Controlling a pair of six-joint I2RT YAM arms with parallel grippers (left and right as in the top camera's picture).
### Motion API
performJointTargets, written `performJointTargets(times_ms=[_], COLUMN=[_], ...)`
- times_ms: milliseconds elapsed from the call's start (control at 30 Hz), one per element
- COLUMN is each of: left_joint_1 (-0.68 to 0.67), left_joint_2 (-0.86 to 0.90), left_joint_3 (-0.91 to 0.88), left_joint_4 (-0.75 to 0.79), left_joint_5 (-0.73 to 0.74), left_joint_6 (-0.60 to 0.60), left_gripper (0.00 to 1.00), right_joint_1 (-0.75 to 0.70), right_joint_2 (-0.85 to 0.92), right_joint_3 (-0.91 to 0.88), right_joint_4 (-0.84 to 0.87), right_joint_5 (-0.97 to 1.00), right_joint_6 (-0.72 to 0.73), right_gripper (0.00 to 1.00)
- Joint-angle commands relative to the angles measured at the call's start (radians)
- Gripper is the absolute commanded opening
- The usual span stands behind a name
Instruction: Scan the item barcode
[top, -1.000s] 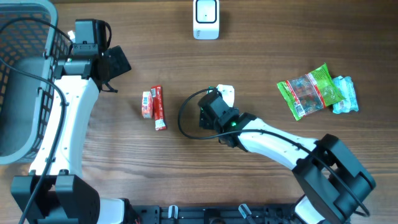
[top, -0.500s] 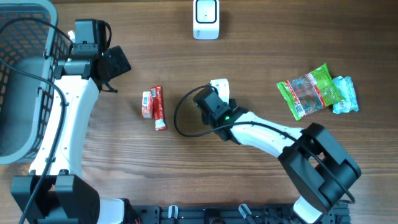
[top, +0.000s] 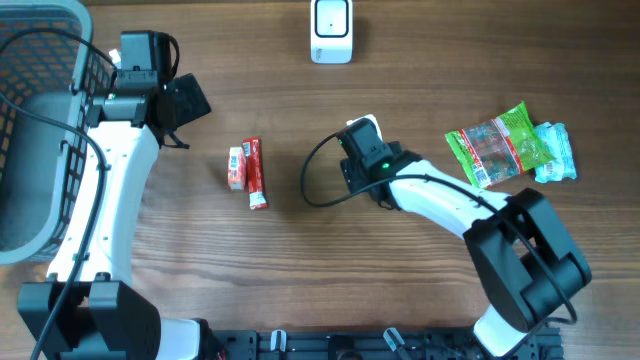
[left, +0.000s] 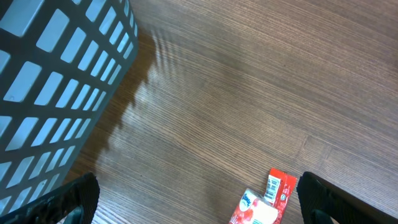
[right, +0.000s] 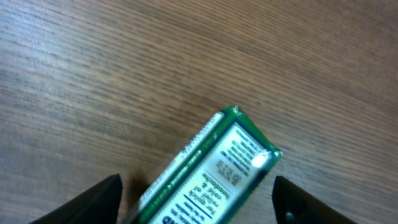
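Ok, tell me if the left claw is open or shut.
Open: the left claw has its fingers spread wide in the left wrist view, with nothing gripped between them.

My right gripper (right: 198, 205) looks down on the table (right: 93, 74), brown wood with the grain running across. One pack (right: 211, 168) is in view: white face with small print, green edging, a bit blurred, and I can't read the print. It sits diagonally, with the upper end toward the top right and the lower end running off the bottom edge. There's a bright glare spot on its upper right corner. The fingers (right: 99, 198) show as dark tips in the two bottom corners, wide apart, pack between them. The pack is nearer the frame-left tip; I can't tell if they touch. The other tip is clear of it, with bare wood between.
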Motion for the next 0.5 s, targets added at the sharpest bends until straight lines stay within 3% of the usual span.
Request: performJointTargets(times_ms=[0, 67, 167, 467], left_joint_1=[0.005, 0.005, 0.005, 0.005], left_joint_2=[-0.002, -0.003, -0.002, -0.002], left_joint_3=[0.008, 0.008, 0.008, 0.008], left_joint_4=[-0.001, -0.001, -0.001, -0.001], left_joint_5=[-0.012, -0.012, -0.012, -0.012], left_joint_6=[0.012, 0.012, 0.012, 0.012], left_gripper=[1.00, 1.00, 1.00, 1.00], right_joint_1=[-0.052, -0.087, -0.100, -0.094], right_joint_2=[-0.077, -0.085, -0.070, -0.023], right_joint_3=[0.071, 0.071, 0.043, 0.015], right_joint_4=[-0.069, -0.116, -0.122, -0.039], right_joint_5=[-0.154, -0.284, -0.312, -0.264], right_joint_6=[0.119, 0.319, 0.447, 0.547], right_gripper=[0.78, 0.79, 0.79, 0.76])
